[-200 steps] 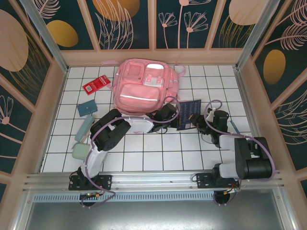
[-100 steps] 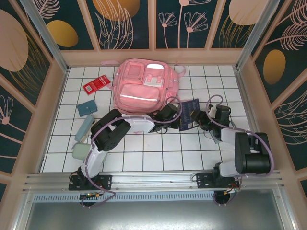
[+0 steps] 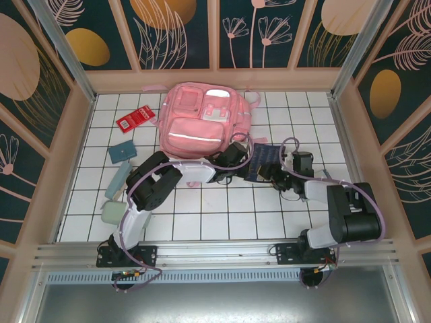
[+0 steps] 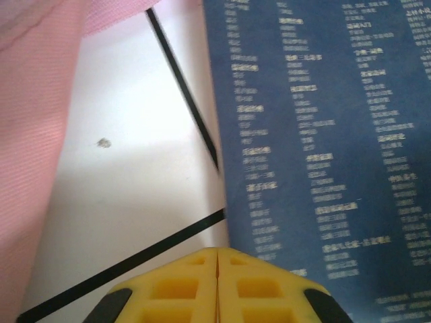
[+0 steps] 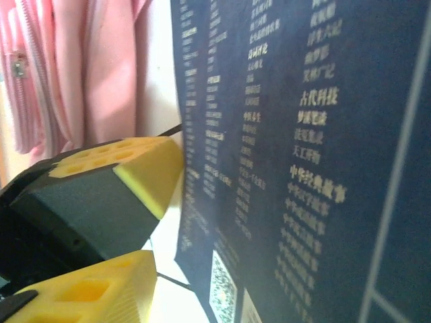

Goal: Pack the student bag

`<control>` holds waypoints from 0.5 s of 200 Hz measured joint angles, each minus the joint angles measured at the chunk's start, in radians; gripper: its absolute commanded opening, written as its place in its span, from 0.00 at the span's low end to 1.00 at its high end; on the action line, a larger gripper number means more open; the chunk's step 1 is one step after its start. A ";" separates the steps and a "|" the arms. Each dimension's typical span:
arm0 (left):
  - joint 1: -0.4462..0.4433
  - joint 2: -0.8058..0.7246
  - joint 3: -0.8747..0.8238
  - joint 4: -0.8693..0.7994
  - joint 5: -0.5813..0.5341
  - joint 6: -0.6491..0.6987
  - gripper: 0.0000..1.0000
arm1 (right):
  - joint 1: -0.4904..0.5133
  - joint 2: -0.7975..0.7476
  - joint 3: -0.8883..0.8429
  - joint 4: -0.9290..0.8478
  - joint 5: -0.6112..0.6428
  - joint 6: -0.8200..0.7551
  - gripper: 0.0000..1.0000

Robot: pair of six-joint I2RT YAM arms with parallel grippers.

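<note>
The pink student bag lies flat at the back middle of the tiled table, and its fabric shows in the wrist views. A dark blue book with pale printed text sits just right of the bag's near corner. My left gripper is shut, its yellow tips together at the book's left edge. My right gripper is at the book's near edge. Its lower finger stands apart from the book's face, and the upper finger's tip is against the book.
Left of the bag lie a red packet, a teal box, a pale blue case and a pale green item. Wooden walls and metal posts enclose the table.
The right gripper has moved left towards the left gripper with the book, its jaws widening. The book has tipped lower and shifted left. The left gripper has barely moved.
</note>
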 measured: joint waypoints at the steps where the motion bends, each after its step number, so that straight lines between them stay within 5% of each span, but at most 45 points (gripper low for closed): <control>1: 0.000 0.000 0.000 -0.001 -0.001 0.000 0.09 | 0.000 -0.001 0.000 -0.002 0.002 -0.001 0.59; 46: 0.002 0.003 0.006 -0.013 -0.010 0.002 0.08 | -0.043 -0.037 0.005 -0.044 0.063 -0.009 0.71; 100: 0.002 0.004 0.007 -0.015 -0.012 0.005 0.09 | -0.090 -0.071 0.012 -0.080 0.164 -0.015 0.73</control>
